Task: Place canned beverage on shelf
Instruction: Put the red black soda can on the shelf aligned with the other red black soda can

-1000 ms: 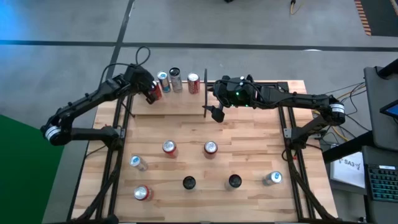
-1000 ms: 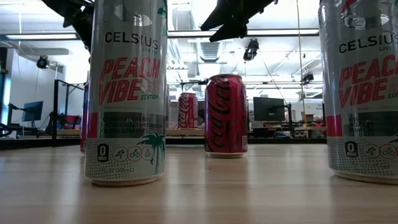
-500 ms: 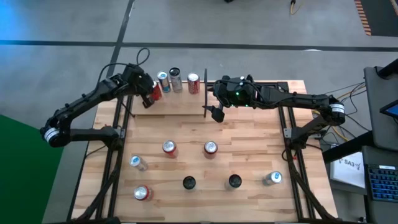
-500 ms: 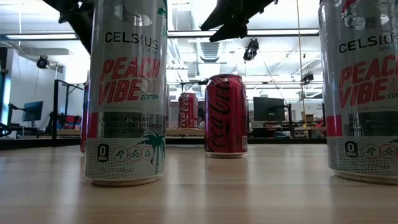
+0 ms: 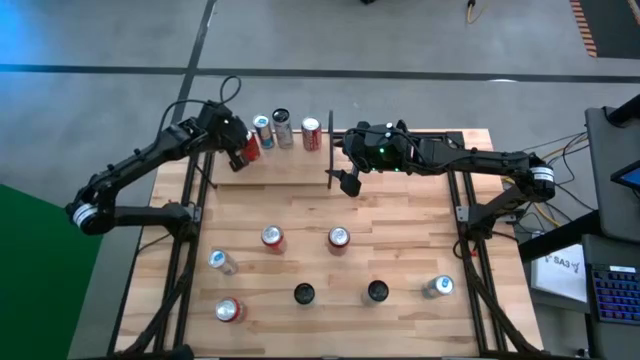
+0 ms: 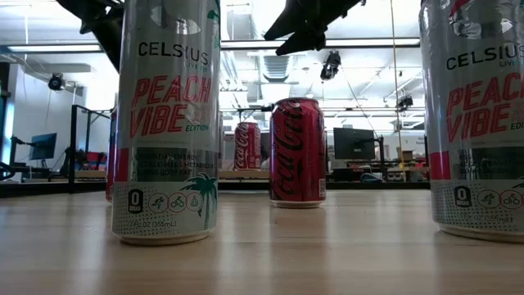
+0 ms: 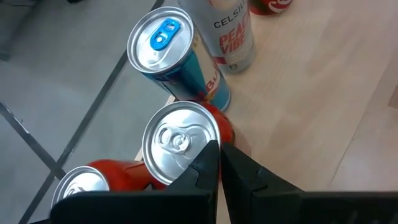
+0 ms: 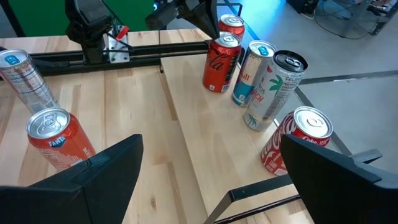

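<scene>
L. arm reached diagonally to the shelf's (image 5: pixel 290 165) far-left corner; left gripper (image 7: pixel 219 163) clenched, fingers pressed together just above a red can (image 7: pixel 181 144) with a silver pull-tab lid, no grasp. R. arm stretched across the far edge, bent at the elbow; right gripper (image 5: pixel 346 180) released, jaws wide, hovering over bare planks. Shelf: light wood slats, thin black rods. Cans along its far edge: smooth aluminium cylinders, incl. a blue-tabbed can (image 7: pixel 173 57).
</scene>
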Robot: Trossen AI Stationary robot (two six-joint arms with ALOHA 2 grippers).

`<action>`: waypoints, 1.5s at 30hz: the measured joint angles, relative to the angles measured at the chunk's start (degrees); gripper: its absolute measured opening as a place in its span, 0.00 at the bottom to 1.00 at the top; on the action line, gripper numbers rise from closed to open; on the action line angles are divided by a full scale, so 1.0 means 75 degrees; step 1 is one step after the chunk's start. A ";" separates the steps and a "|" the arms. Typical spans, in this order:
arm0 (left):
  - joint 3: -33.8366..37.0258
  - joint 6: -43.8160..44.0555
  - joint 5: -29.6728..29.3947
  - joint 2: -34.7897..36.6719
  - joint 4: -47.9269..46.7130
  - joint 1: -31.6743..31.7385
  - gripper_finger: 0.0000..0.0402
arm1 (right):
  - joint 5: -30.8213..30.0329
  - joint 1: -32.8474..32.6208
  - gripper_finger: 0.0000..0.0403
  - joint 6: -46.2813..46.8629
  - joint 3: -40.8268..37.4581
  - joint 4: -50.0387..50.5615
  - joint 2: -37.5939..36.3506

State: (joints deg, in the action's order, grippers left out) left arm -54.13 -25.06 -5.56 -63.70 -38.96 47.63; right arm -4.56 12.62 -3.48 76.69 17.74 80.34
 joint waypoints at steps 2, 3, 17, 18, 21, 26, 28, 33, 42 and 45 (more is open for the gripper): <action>0.0003 0.0031 0.0003 0.0000 0.0006 0.0030 0.00 | 0.0000 0.0000 0.91 -0.0001 0.0000 0.0003 0.0000; 0.0003 0.0097 0.0014 0.0011 0.0018 0.0030 0.00 | 0.0000 0.0000 0.91 -0.0001 0.0000 0.0000 0.0000; 0.0311 0.2373 0.3022 0.1745 0.1628 -0.0954 0.00 | 0.0006 -0.0172 0.91 0.0231 -0.0006 0.0003 0.0048; 0.0413 0.2533 0.3016 0.1897 0.1848 -0.1138 0.00 | 0.0009 -0.0252 0.91 0.0280 -0.0006 0.0002 0.0050; 0.0808 0.2910 0.3015 0.2296 0.2588 -0.1721 0.00 | 0.0009 -0.0526 0.91 0.0288 -0.0006 -0.0012 0.0050; 0.1406 0.3274 0.2471 0.2679 0.3714 -0.2686 0.00 | 0.0015 -0.1025 0.91 0.0180 -0.0017 -0.0012 0.0055; 0.1539 0.3309 0.2129 0.2732 0.3921 -0.3031 0.00 | 0.0015 -0.1221 0.91 0.0125 -0.0082 -0.0003 0.0077; 0.1783 0.3546 0.1805 0.2711 0.4603 -0.3691 0.00 | 0.0035 -0.1661 0.91 0.0103 -0.0195 0.0350 0.0106; 0.1886 0.3649 0.1796 0.2591 0.4922 -0.4061 0.00 | 0.0030 -0.2111 0.91 0.1171 -0.0198 0.1475 0.0102; 0.1886 0.3633 0.1791 0.2535 0.4978 -0.4061 0.00 | 0.0051 -0.2180 0.91 0.1823 -0.0198 0.1896 0.0102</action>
State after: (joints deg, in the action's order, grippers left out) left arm -39.99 2.19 7.87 -44.69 -1.63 17.17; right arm -4.17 -3.73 10.19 75.20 31.96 81.10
